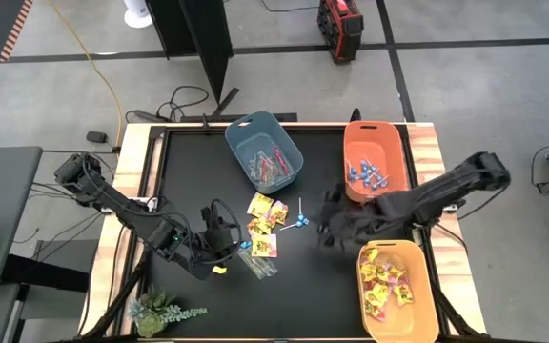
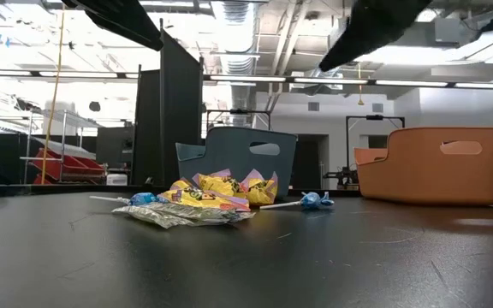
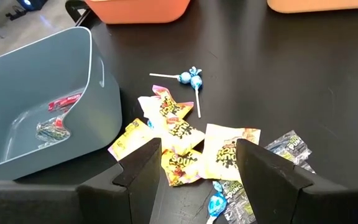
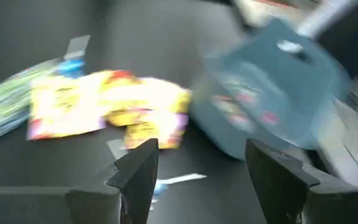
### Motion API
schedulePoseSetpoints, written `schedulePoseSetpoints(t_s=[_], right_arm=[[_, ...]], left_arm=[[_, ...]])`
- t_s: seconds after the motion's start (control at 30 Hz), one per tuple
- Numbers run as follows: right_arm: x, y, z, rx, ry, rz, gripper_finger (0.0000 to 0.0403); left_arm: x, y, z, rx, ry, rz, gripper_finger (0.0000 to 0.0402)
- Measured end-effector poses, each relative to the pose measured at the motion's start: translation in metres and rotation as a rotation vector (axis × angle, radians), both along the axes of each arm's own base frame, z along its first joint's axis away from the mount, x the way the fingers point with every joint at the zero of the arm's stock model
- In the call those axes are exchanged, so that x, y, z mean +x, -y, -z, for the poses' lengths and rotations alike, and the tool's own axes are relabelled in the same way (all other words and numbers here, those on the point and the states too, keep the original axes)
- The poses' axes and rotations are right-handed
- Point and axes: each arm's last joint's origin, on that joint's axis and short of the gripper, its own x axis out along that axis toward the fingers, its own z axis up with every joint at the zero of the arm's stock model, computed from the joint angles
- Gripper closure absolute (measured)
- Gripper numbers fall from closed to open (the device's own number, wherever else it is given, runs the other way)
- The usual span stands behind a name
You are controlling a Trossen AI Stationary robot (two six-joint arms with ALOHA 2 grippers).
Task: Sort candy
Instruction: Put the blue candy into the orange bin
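A pile of candy lies on the black table. It has yellow packets with red print, two blue lollipops, another blue lollipop and clear-wrapped sweets. My left gripper is open and empty, raised just left of the pile. In its wrist view the packets lie ahead between the fingers. My right gripper is open and empty, raised just right of the lollipops. Its wrist view is blurred and faces the packets.
A blue-grey bin with pinkish sticks stands behind the pile. An orange bin with blue lollipops stands at the far right. A lighter orange bin with yellow packets stands at the near right. A small plant sits at the near left corner.
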Motion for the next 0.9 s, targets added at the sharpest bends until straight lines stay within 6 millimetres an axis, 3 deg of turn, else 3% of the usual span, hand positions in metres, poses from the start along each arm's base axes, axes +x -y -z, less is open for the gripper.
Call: schedulePoseSetpoints(t_s=[0.13, 0.37, 0.7, 0.9], right_arm=[[0.018, -0.01, 0.032, 0.092, -0.141, -0.146, 0.0157], [0.044, 0.002, 0.084, 0.186, -0.327, -0.095, 0.0181], [0.077, 0.025, 0.115, 0.183, -0.48, -0.052, 0.0189], [0.09, 0.037, 0.126, 0.265, -0.549, -0.049, 0.0196]], left_arm=[[0.0, 0.0, 0.0, -0.001, 0.002, 0.0, 0.0201], [0.0, 0.0, -0.001, -0.005, 0.007, 0.0, 0.0201], [0.001, 0.0, 0.0, 0.001, 0.004, 0.003, 0.0201], [0.0, 0.0, 0.0, 0.004, -0.001, 0.002, 0.0201]])
